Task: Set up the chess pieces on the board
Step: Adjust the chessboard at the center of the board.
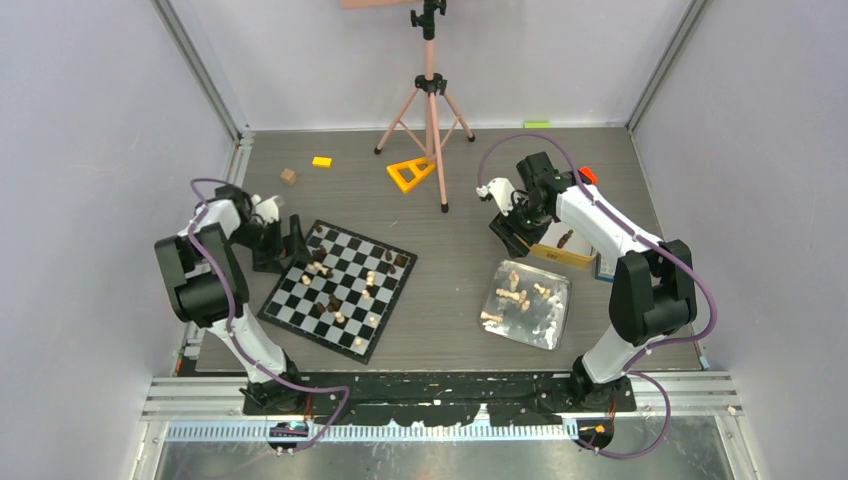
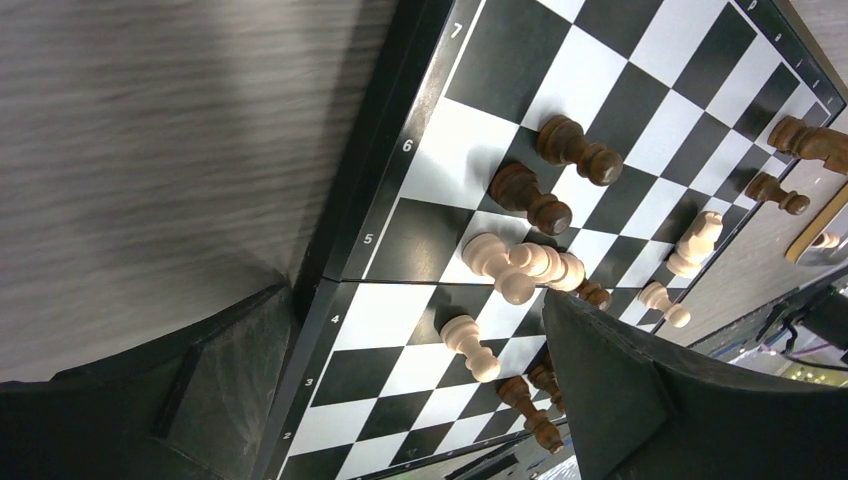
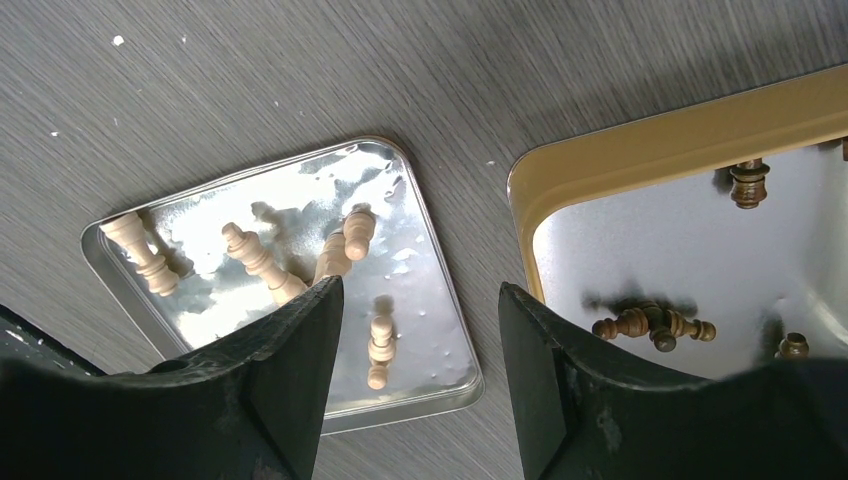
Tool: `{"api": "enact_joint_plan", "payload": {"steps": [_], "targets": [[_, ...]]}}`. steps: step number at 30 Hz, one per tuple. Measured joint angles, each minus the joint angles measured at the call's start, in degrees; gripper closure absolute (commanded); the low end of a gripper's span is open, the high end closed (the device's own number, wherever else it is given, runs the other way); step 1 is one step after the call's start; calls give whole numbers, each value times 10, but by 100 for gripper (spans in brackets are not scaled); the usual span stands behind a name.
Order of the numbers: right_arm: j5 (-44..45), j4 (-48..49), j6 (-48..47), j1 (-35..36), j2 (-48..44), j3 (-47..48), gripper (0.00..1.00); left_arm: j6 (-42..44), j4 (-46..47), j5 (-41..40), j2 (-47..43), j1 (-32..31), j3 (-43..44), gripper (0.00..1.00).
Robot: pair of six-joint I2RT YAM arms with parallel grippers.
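Leftmost, the left arm (image 1: pixel 215 270) reaches toward 12 o'clock. Its jaws are spread wide apart with nothing between them, low over the desk (image 1: pixel 450 300) at the 10 o'clock corner of the board (image 1: pixel 295 310). In the wrist view both dark fingers (image 2: pixel 680 400) frame the numbered edge of the board. Small wooden cube (image 1: pixel 288 176) and yellow block (image 1: pixel 321 161): on the desk at 12 o'clock of the board, well apart from it. The board is a black-and-white checkered square with a thin black border, turned corner-on, left of centre. On it is a loose mix of chess pieces (image 1: pixel 335 300), light tan and dark brown, scattered about its middle, several lying on their sides. Yellow triangular frame (image 1: pixel 410 163): at 1 o'clock of the board, beside a foot of the pink tripod (image 1: pixel 430 100). The right arm (image 1: pixel 640 290) bends toward 11 o'clock. Its jaws are partly apart and hold nothing, hanging over bare desk between the two tins. Silver tray (image 1: pixel 556 338): at 3 o'clock of the board, holding a handful of light tan pieces (image 3: pixel 260 262), mostly lying flat. Gold-rimmed tin (image 3: pixel 650 125): just beside the tray at its 1 o'clock, holding a few dark brown pieces (image 3: pixel 650 322).
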Motion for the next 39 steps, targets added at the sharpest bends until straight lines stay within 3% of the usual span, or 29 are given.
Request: {"api": "enact_joint_plan", "payload": {"steps": [6, 18, 26, 30, 39], "targets": [[0, 0, 6, 1, 0, 0, 36, -27, 12, 6, 16, -90, 17, 1], [-41, -1, 41, 5, 0, 19, 35, -75, 48, 49, 39, -184, 41, 2], [-83, 32, 47, 76, 19, 27, 35, -81, 57, 80, 39, -199, 38, 2], [-88, 68, 39, 130, 86, 10, 36, -77, 59, 78, 39, -199, 33, 2], [-81, 98, 21, 162, 120, -18, 39, -68, 59, 62, 21, -199, 20, 2]]}}
